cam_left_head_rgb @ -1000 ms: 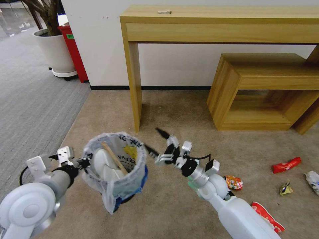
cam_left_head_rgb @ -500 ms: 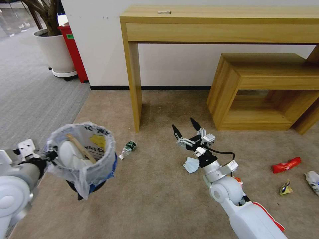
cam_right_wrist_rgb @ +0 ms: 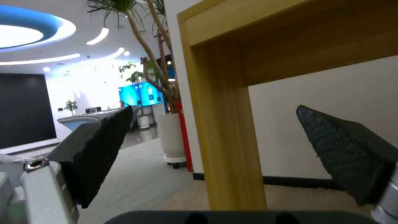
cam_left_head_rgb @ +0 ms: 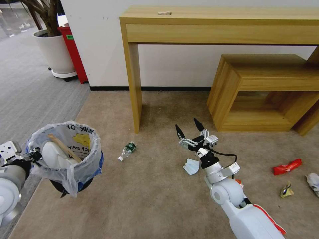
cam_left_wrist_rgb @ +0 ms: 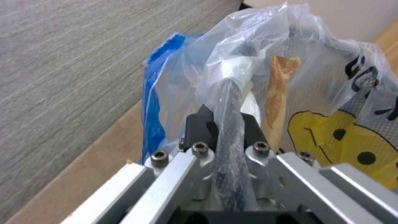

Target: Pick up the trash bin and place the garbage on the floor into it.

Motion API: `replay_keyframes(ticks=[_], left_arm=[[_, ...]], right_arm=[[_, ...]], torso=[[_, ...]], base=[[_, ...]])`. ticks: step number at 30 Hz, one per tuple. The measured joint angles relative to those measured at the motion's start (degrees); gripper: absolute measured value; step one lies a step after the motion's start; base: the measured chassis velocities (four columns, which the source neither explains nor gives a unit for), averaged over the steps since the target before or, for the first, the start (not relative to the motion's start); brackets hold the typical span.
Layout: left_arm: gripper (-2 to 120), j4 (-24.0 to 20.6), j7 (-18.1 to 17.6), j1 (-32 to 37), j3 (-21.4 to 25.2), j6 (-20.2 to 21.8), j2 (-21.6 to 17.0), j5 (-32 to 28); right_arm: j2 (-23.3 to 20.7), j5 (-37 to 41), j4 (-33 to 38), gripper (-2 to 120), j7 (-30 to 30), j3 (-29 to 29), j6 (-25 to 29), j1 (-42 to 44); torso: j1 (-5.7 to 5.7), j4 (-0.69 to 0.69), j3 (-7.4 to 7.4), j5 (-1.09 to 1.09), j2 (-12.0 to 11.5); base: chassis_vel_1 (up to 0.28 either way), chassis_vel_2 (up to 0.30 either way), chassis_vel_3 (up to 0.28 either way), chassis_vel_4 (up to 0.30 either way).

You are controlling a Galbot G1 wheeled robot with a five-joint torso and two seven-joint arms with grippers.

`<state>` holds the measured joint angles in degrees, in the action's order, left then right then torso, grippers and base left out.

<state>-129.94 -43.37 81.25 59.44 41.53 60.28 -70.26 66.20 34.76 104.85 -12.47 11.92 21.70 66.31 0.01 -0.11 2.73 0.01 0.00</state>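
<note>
One bin (cam_left_head_rgb: 87,167), one bottle (cam_left_head_rgb: 127,150), one mask (cam_left_head_rgb: 191,166).

White rounded arm shells, silver wrists, black cable, right gripper (cam_left_head_rgb: 189,126) with black pointed textured fingers (cam_right_wrist_rgb: 99,146), hex screws.

Trash bin (cam_left_head_rgb: 64,156): small round black, lined w/ crinkly translucent bag w/ black letters + yellow mark, held off the floor (cam_left_head_rgb: 159,199) at left, upright, rim pinched by left gripper (cam_left_head_rgb: 35,155). Inside: white slipper (cam_left_head_rgb: 53,154) + wooden stick (cam_left_head_rgb: 63,147) leaning. On beige carpet: plastic bottle (cam_left_head_rgb: 128,150) on its side near the desk leg, pale blue mask (cam_left_head_rgb: 191,166), red wrapper (cam_left_head_rgb: 287,166) at right, small gold wrapper (cam_left_head_rgb: 286,191) just below it, white crumple (cam_left_head_rgb: 313,181) at the right edge.
</note>
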Motion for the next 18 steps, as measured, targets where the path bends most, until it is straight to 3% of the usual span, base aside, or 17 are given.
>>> replay_keyframes(ticks=[18], left_arm=[[2, -1.21, 0.37, 0.84, 0.04, -0.01, 0.19, -0.25]], right_arm=[[0.07, -0.74, 0.06, 100, 1.06, -0.49, 0.11, 1.65]], torso=[[0.01, 0.0, 0.02, 0.01, 0.0]], base=[[-0.271, 0.263, 0.274, -0.271]])
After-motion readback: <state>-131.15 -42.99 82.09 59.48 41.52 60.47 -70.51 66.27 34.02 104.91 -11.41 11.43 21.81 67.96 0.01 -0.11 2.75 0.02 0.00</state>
